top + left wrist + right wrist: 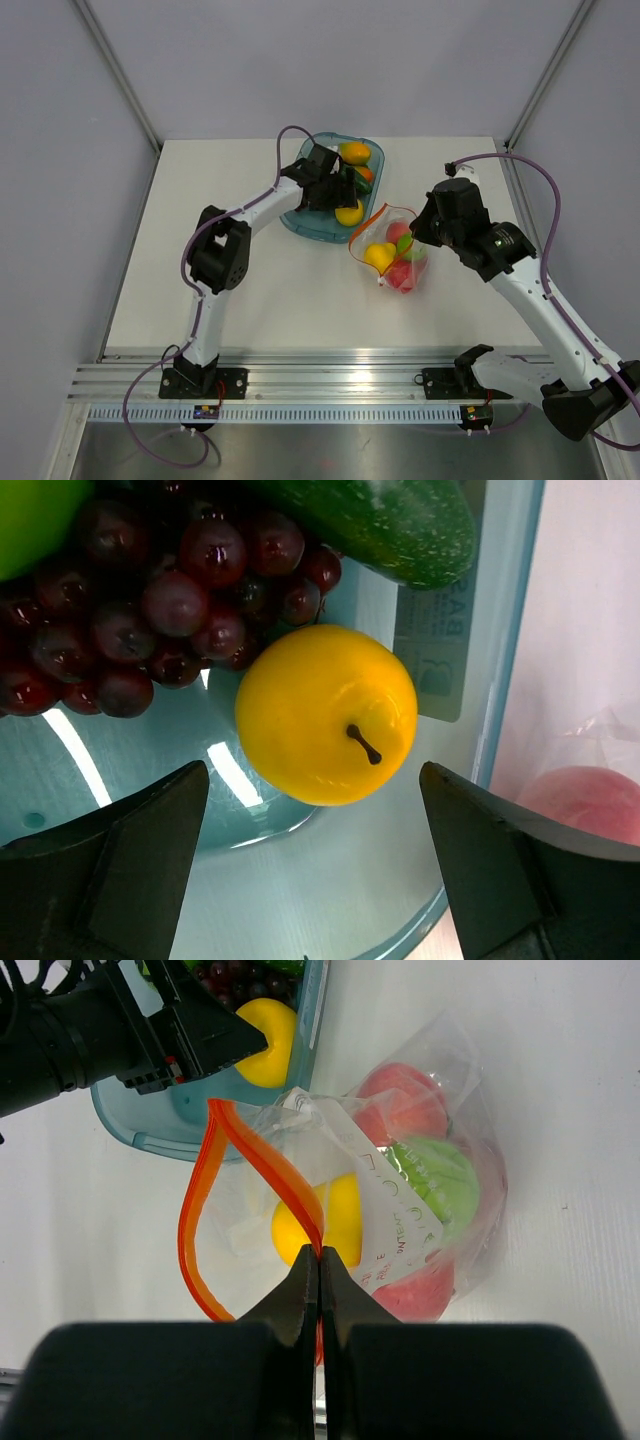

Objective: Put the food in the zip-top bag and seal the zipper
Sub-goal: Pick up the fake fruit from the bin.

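Note:
My left gripper (312,780) hangs open over the blue tray (300,890), its fingers either side of a round yellow fruit (325,715) with a dark stem and not touching it. A dark green cucumber (400,520) lies just beyond. The zip-top bag (450,1110) lies on the table to the tray's right, holding a yellow fruit (335,1225), a green lime (440,1175) and red apples (400,1100). My right gripper (320,1255) is shut on the red-orange zipper (200,1210), and the bag's mouth gapes toward the tray. From above, the left gripper (330,195) and right gripper (418,232) flank the bag (398,258).
The tray (300,222) also holds a bunch of purple grapes (170,590) and orange-green mangoes (354,152). Grey walls enclose the white table on three sides. A metal rail with both arm bases runs along the near edge.

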{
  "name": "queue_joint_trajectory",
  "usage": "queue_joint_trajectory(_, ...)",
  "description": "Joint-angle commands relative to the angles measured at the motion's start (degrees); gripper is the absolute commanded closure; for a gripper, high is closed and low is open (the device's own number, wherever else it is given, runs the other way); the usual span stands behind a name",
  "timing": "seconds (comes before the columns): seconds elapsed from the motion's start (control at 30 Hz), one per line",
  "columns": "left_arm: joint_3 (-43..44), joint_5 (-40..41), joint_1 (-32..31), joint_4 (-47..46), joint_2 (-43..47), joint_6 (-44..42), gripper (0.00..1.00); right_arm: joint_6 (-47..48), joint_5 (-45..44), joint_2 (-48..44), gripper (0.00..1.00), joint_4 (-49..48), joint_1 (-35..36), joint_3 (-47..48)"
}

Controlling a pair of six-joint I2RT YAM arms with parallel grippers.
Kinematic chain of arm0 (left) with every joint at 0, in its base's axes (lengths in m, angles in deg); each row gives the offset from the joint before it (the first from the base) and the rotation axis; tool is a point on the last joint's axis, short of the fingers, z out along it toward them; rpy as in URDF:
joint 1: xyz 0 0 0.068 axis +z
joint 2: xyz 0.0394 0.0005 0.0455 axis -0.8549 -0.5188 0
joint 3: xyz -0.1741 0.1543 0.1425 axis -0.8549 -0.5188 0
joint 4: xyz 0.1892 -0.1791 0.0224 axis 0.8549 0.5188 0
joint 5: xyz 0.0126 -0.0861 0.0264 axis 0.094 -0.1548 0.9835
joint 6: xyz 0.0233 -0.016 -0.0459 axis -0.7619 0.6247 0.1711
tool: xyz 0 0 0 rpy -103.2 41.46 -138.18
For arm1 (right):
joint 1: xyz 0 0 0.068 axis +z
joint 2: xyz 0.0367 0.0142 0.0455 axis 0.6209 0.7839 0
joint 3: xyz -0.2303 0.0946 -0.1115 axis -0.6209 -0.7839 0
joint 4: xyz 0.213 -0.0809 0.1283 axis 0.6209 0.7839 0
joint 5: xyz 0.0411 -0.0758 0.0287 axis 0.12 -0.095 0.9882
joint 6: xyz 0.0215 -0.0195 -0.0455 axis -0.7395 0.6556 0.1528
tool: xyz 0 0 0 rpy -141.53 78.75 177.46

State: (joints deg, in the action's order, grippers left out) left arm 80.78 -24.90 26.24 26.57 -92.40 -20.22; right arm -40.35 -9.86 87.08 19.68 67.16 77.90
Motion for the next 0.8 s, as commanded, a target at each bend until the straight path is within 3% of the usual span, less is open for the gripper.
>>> queue_joint_trajectory(0.0, 1.7, 0.7, -0.4, -4.0, -1.2, 2.0, 0.12, 0.7, -1.4, -0.6, 0.99, -1.0, 0.0, 1.3)
queue_joint_trajectory(0.27, 0.8, -0.1, -0.8, -5.7, -2.1, 2.3, 0.19, 0.8, -1.4, -0.5, 0.99, -1.0, 0.0, 1.5)
queue_joint_trajectory(0.63, 2.1, 0.0, -0.8, -5.3, -4.6, 2.0, 0.2, 0.8, -0.8, 0.1, 1.0, -1.4, 0.0, 1.6)
queue_joint_trajectory(0.77, 0.7, 0.4, -0.9, -5.3, -3.3, 1.8, 0.32, 0.7, -0.8, 0.1, 0.99, -1.4, 0.0, 1.6)
